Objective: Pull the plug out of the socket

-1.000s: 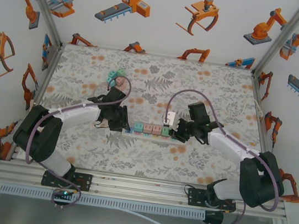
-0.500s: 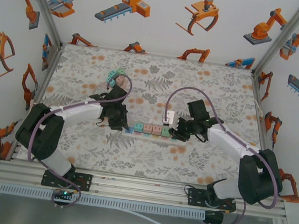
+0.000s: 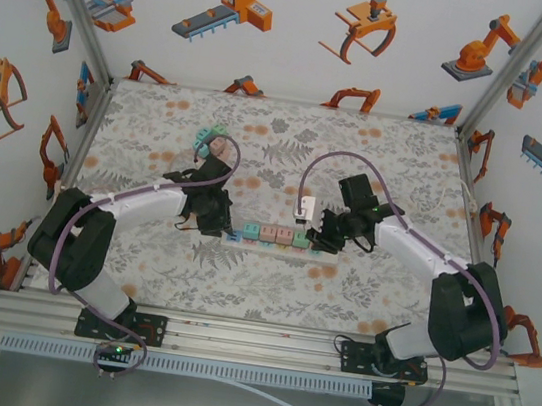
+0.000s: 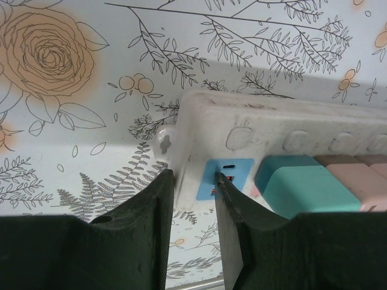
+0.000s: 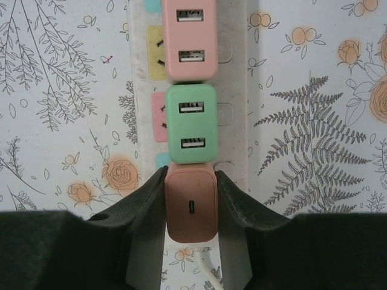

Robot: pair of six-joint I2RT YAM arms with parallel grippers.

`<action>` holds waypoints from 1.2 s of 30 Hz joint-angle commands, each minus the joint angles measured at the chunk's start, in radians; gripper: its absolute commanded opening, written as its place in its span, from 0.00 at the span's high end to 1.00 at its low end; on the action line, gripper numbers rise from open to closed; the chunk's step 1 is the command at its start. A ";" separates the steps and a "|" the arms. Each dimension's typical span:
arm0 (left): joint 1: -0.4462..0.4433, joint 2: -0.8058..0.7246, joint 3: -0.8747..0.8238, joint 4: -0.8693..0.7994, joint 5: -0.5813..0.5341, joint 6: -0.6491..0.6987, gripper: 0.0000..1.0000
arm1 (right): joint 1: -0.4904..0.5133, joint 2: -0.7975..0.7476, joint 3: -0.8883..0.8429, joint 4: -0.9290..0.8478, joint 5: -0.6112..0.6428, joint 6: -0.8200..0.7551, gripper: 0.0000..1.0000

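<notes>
The socket (image 3: 233, 236) is a long white power strip lying across the middle of the table. A row of pastel plugs sits on it. My right gripper (image 5: 190, 175) is shut on the brownish-pink plug (image 5: 190, 208) at the strip's right end (image 3: 314, 241); both fingers press its sides. Beyond it stand a green plug (image 5: 190, 124) and a pink plug (image 5: 189, 39). My left gripper (image 4: 192, 178) is open at the strip's left end (image 4: 272, 121). One finger is off the end and the other rests over the blue outlet (image 4: 236, 166), beside a teal plug (image 4: 302, 187).
A white cable (image 5: 205, 272) leaves the strip's near end in the right wrist view. A small white block (image 3: 306, 208) just behind the strip is part of my right gripper. A teal and pink cluster (image 3: 209, 139) lies further back left. Printed walls enclose the floral table (image 3: 268, 294).
My right gripper has stayed on the end plug. My left gripper has edged slightly towards the strip's left end.
</notes>
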 commanded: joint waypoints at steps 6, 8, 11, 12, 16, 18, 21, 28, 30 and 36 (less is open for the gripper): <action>0.003 -0.003 -0.013 -0.103 -0.124 0.021 0.65 | -0.003 -0.114 0.039 0.002 -0.048 0.003 0.83; 0.003 -0.007 -0.007 -0.106 -0.126 0.025 0.65 | -0.005 -0.133 0.040 0.002 -0.049 0.006 0.83; 0.004 -0.021 0.010 -0.117 -0.126 0.031 0.65 | -0.008 -0.161 0.046 0.004 -0.054 0.022 0.83; 0.003 -0.028 0.012 -0.117 -0.124 0.031 0.64 | -0.008 -0.169 0.048 0.010 -0.055 0.036 0.83; 0.004 -0.079 0.020 -0.084 -0.075 0.051 0.62 | -0.008 -0.214 0.051 0.090 -0.094 0.159 0.83; 0.003 -0.108 0.029 -0.076 -0.064 0.057 0.58 | -0.008 -0.242 0.036 0.205 -0.102 0.300 0.83; 0.004 -0.162 0.048 -0.074 -0.079 0.075 0.55 | -0.008 -0.284 -0.011 0.445 -0.039 0.624 0.84; 0.005 -0.368 0.078 -0.034 -0.020 0.217 0.49 | -0.008 -0.337 -0.029 0.598 0.230 1.285 0.85; 0.006 -0.445 0.067 0.005 0.017 0.277 0.47 | -0.008 -0.366 -0.054 0.606 0.304 1.426 0.86; 0.005 -0.658 0.032 0.078 0.177 0.511 0.37 | -0.008 -0.495 -0.148 0.449 0.492 1.734 0.87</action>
